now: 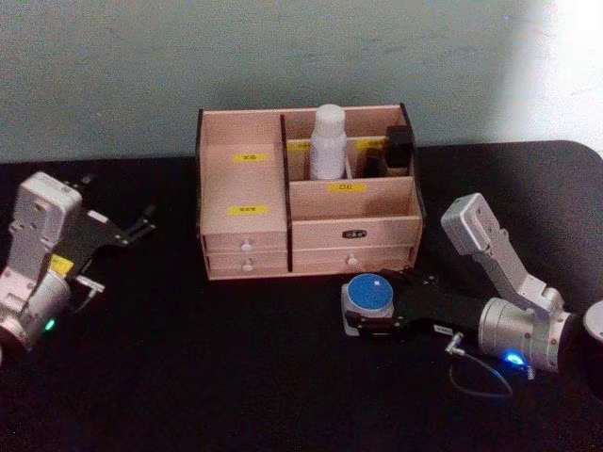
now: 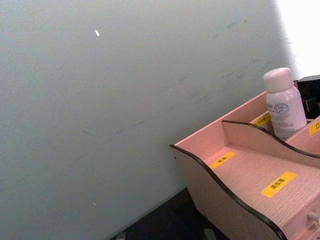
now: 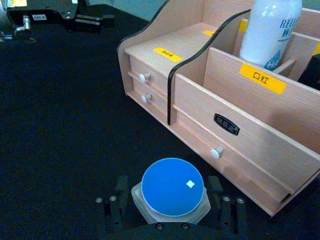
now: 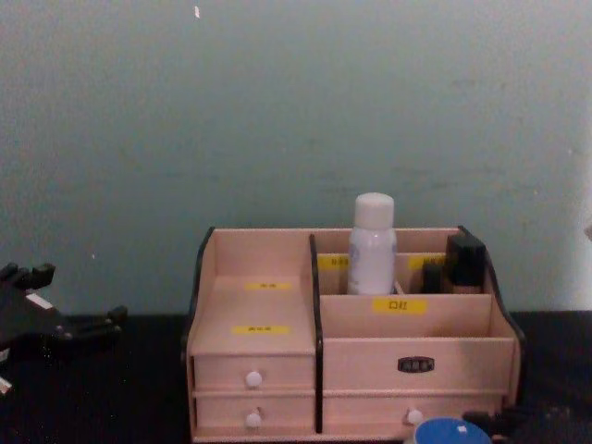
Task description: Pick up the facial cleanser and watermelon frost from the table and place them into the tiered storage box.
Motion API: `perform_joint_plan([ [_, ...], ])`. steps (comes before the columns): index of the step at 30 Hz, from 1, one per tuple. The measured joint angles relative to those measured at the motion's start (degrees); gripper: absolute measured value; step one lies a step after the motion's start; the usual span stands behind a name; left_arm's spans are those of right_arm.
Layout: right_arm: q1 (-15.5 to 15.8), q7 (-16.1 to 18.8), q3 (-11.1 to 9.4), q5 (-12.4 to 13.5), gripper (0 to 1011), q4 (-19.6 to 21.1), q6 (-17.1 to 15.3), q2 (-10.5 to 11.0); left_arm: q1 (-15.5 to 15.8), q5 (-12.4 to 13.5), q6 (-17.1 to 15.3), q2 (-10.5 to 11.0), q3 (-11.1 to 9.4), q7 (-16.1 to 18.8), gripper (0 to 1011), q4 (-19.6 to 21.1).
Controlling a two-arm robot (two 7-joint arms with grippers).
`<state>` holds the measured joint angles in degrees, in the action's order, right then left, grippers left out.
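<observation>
The tiered storage box stands at the back middle of the black table, also seen from the front in the chest view. A white bottle with a white cap, the facial cleanser, stands upright in a back compartment. The watermelon frost, a small clear jar with a round blue lid, sits on the table just in front of the box's right drawers. My right gripper reaches in from the right, its fingers open on both sides of the jar. My left gripper rests open at the far left, away from the box.
A dark rectangular item stands in the box's back right compartment beside the bottle. Part of my right arm shows at the head view's right edge. A pale green wall rises behind the table.
</observation>
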<state>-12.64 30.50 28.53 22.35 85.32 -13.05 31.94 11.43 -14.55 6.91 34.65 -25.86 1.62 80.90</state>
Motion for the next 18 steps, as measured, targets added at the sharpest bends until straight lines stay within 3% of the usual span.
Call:
perform_joint_plan([
  [13,0.06,-0.06,-0.02,0.08,1000,0.08,-0.02,0.02,0.0,0.0,0.0,0.0,0.0,0.0,1001,0.0],
  [18,0.06,-0.06,-0.04,0.08,891,0.1,-0.01,0.02,0.0,0.0,0.0,0.0,0.0,0.0,1001,0.0],
])
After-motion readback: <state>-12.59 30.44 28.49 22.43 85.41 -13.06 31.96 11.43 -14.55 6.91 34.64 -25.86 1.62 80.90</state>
